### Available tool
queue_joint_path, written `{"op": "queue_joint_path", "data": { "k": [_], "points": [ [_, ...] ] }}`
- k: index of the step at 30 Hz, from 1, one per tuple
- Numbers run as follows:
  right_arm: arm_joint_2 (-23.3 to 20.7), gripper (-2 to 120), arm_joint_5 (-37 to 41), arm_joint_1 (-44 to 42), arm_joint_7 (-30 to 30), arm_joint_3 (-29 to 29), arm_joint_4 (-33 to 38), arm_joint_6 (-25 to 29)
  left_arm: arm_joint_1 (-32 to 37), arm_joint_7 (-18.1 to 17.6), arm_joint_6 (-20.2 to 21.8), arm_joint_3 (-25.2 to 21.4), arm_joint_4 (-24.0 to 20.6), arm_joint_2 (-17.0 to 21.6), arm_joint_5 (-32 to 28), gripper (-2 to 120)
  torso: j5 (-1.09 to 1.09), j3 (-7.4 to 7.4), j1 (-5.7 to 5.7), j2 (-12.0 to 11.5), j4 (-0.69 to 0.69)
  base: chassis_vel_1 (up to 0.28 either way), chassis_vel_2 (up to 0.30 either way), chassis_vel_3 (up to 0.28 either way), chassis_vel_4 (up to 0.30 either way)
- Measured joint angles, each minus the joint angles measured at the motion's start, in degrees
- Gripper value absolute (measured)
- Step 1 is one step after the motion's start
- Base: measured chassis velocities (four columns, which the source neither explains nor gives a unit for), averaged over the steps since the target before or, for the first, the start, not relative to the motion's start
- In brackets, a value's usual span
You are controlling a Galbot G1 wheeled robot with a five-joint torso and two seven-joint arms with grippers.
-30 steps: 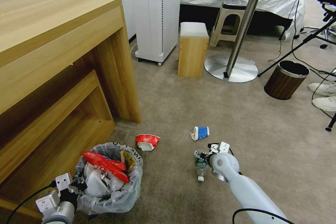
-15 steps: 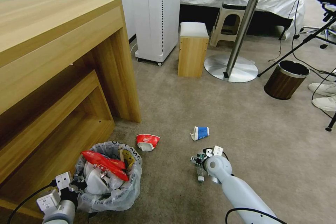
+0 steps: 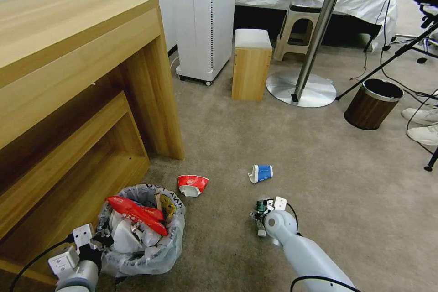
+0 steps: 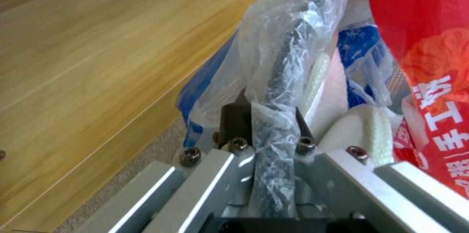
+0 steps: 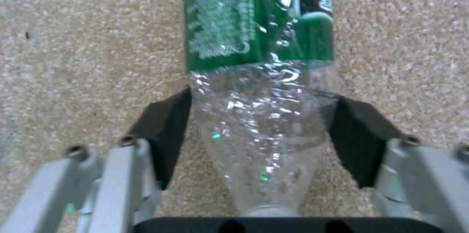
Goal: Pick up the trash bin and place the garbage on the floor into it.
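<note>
The right claw (image 5: 259, 130) is closing around the green-labelled bottle (image 5: 259, 79) lying on the beige carpet (image 3: 319, 155). The left claw (image 4: 271, 115) clamps the trash bin (image 3: 141, 232) rim (bag-lined) beside the wooden desk (image 3: 82, 77); a red-white cup (image 3: 192, 185) and a blue-white cup (image 3: 260, 173) lie nearby.
</note>
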Motion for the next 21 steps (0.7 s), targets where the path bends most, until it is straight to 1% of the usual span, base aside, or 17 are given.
{"op": "queue_joint_path", "data": {
  "k": [2, 3, 6, 7, 9, 10, 11, 12, 14, 15, 17, 18, 19, 20, 21],
  "points": [
    [0.0, 53, -0.8, -0.4, -0.2, -0.1, 0.1, 0.5, 0.1, 0.0, 0.0, 0.0, 0.0, 0.0, 0.0, 1, 0.0, 0.0, 0.0, 0.0, 0.0, 0.0, 0.0, 0.0, 0.0],
    [0.0, 53, -0.8, -0.4, -0.2, -0.1, 0.1, 0.5, 0.1, 0.0, 0.0, 0.0, 0.0, 0.0, 0.0, 1, 0.0, 0.0, 0.0, 0.0, 0.0, 0.0, 0.0, 0.0, 0.0],
    [-0.6, 37, -1.6, -1.1, -0.7, -0.2, 1.5, 0.7, 0.0, 0.1, -0.2, 0.1, 0.2, 0.0, 0.1, 1, 0.01, 0.0, 0.0, 0.0, 0.0, 0.0, 0.0, 0.0, 0.0],
    [-0.6, 37, -1.6, -1.1, -0.7, -0.2, 1.5, 0.7, 0.0, 0.1, -0.2, 0.1, 0.2, 0.0, 0.1, 1, 0.01, 0.0, 0.0, 0.0, 0.0, 0.0, 0.0, 0.0, 0.0],
    [-1.1, 32, -1.8, -1.3, -0.9, -0.2, 2.2, 0.9, 0.0, 0.1, -0.3, 0.2, 0.3, -0.1, 0.2, 1, 0.0, 0.0, 0.0, 0.0, 0.0, 0.0, 0.0, 0.0, 0.0],
    [-1.5, 27, -2.0, -1.6, -1.2, -0.2, 2.9, 1.1, -0.1, 0.1, -0.3, 0.2, 0.4, -0.1, 0.3, 1, 0.01, 0.0, 0.0, 0.0, 0.0, 0.0, 0.0, 0.0, 0.0],
    [-1.5, 27, -2.0, -1.6, -1.2, -0.2, 2.9, 1.1, -0.1, 0.1, -0.3, 0.2, 0.4, -0.1, 0.3, 1, 0.01, 0.0, 0.0, 0.0, 0.0, 0.0, 0.0, 0.0, 0.0],
    [-2.2, 23, -2.5, -2.0, -1.6, -0.1, 4.1, 1.9, -0.2, 0.2, -0.4, 0.2, 0.5, -0.1, 0.3, 1, 0.01, 0.0, 0.0, 0.0, 0.0, 0.0, 0.0, 0.0, 0.0],
    [-4.4, 17, -3.7, -3.5, -3.9, 0.8, 7.6, 5.2, -0.3, 0.2, -0.4, 0.2, 0.6, 0.0, 0.3, 1, 0.0, 0.0, 0.0, 0.0, 0.0, 0.0, 0.0, 0.0, 0.0],
    [-4.4, 17, -3.7, -3.5, -3.9, 0.8, 7.6, 5.2, -0.3, 0.2, -0.4, 0.2, 0.6, 0.0, 0.3, 1, 0.0, 0.0, 0.0, 0.0, 0.0, 0.0, 0.0, 0.0, 0.0],
    [-6.4, 14, -4.5, -4.8, -6.9, 2.1, 11.5, 9.6, -0.3, 0.2, -0.4, 0.2, 0.6, 0.1, 0.2, 1, 0.01, 0.0, 0.0, 0.0, -0.01, 0.0, 0.0, 0.0, 0.0],
    [-8.0, 13, -5.9, -5.7, -9.7, 2.9, 14.6, 13.1, -0.4, 0.2, -0.4, 0.2, 0.7, 0.1, 0.2, 1, 0.01, 0.0, 0.0, 0.0, -0.01, 0.0, 0.0, 0.0, 0.0],
    [-8.0, 13, -5.9, -5.7, -9.7, 2.9, 14.6, 13.1, -0.4, 0.2, -0.4, 0.2, 0.7, 0.1, 0.2, 1, 0.01, 0.0, 0.0, 0.0, -0.01, 0.0, 0.0, 0.0, 0.0],
    [-10.3, 13, -8.2, -6.7, -14.6, 3.9, 19.1, 18.3, -0.4, 0.2, -0.4, 0.2, 0.7, 0.2, 0.2, 1, 0.01, 0.0, 0.0, 0.0, -0.01, 0.0, 0.0, 0.0, 0.0],
    [-11.5, 13, -9.2, -7.1, -17.0, 4.2, 21.3, 20.4, -0.4, 0.2, -0.4, 0.2, 0.7, 0.2, 0.1, 1, 0.01, 0.0, 0.0, 0.0, 0.0, 0.0, 0.0, 0.0, 0.0]
  ]
}}
